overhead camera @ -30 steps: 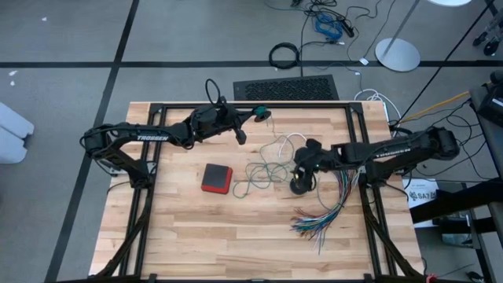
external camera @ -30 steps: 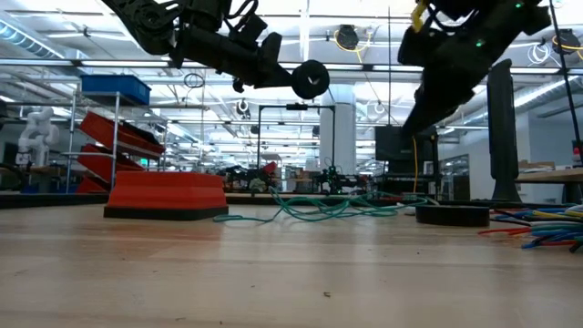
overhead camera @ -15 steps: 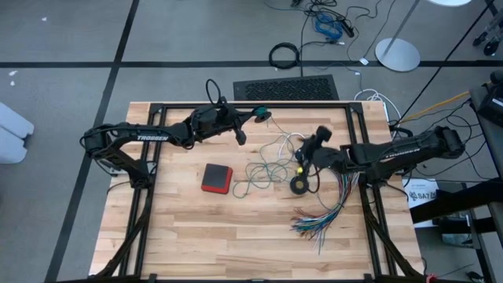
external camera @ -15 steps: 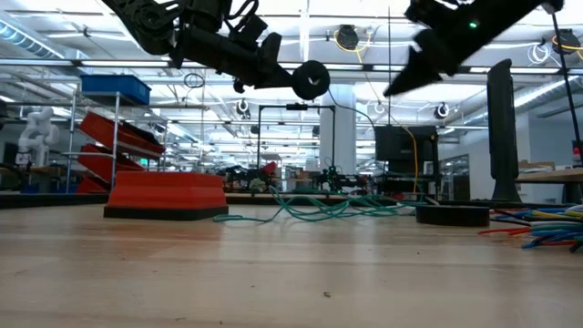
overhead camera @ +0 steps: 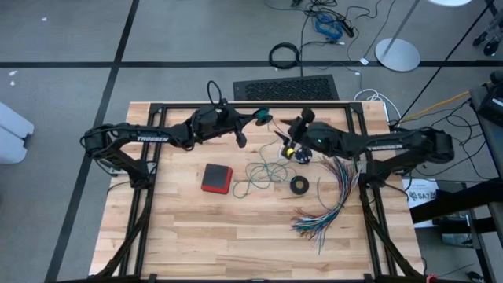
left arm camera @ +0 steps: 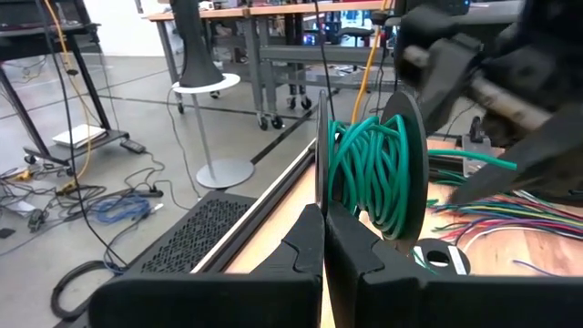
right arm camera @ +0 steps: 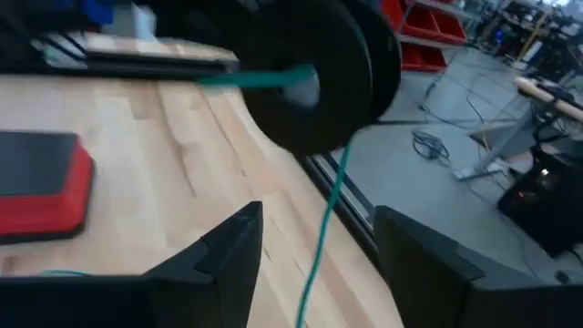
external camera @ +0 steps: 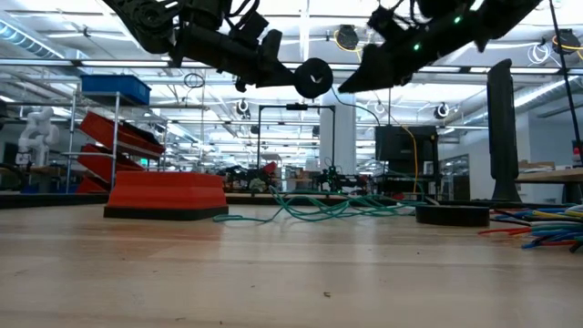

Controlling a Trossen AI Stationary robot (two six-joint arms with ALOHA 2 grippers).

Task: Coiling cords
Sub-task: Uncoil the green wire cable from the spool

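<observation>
Wooden bench carries loose teal cord; my left pincer is clamped on a black spool wound with it, my right pincer gapes beside, cord between its fingers.

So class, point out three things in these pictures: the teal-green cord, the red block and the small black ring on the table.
teal-green cord [left arm camera: 369, 173], left wrist view, on the turns wound on the spool.
red block [overhead camera: 217, 178], high view, on its top face.
small black ring [overhead camera: 299, 185], high view, on its rim.
</observation>
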